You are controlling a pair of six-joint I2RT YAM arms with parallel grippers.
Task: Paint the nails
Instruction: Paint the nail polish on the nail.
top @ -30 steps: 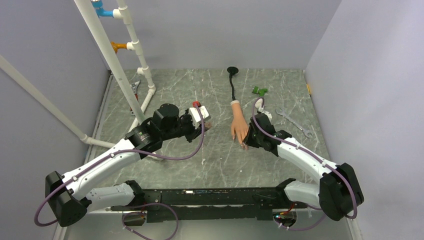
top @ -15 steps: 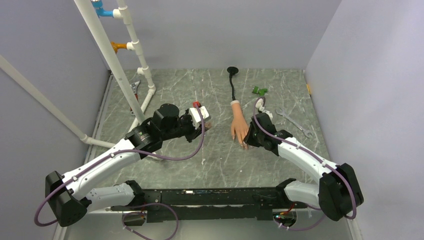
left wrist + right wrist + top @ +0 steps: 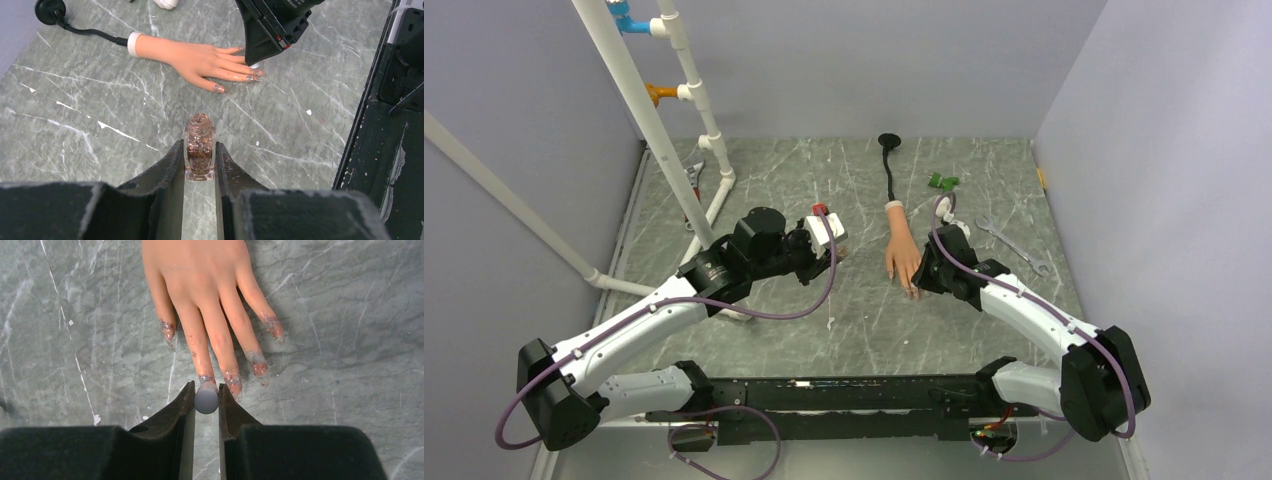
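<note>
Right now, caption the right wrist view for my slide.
Right gripper clamps a grey round cap at a fingertip of the mannequin hand, nails smeared with glittery polish.

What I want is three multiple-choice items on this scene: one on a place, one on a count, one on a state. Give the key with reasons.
1. Where is the polish bottle?
A. Upright between the fingers of the left gripper
B. Lying on the mannequin hand
C. In the right gripper

2. How many nails of the mannequin hand show in the right wrist view?
A. Two
B. Five
C. Eight

3. What state is the right gripper in?
A. Wide open and empty
B. Shut on a fingertip
C. Shut on a round grey cap

Key:
1 A: the left wrist view shows the bottle standing clamped between that gripper's fingers.
2 B: five fingertips, each smeared with glittery polish, lie spread on the table.
3 C: the cap sits pinched between its fingers, right by one nail.
</note>
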